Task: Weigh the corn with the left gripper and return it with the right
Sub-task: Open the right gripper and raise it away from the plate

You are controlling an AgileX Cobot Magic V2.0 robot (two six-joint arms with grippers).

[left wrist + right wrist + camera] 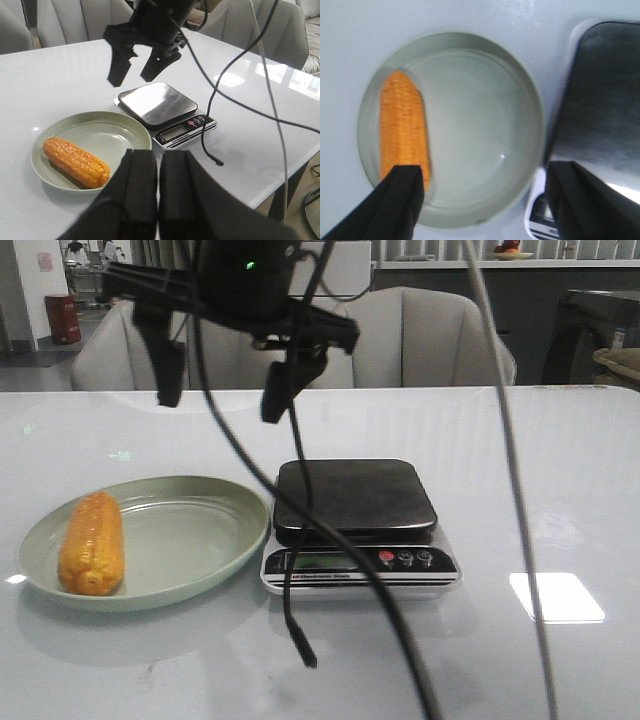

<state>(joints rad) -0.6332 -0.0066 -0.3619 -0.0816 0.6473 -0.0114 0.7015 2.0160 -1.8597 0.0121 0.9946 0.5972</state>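
Table (560, 450), white and glossy, carries a pale green plate (190, 540) and, just beside it, a scale (358, 525) whose black platform is bare. Right gripper (225, 380) hangs in the air above plate and scale with its fingers spread wide apart and holding nothing, while the left gripper (157, 187) has its fingers pressed together, also holding nothing. Corn (92, 543) lies flat in the plate, close to the rim on the side away from the scale.
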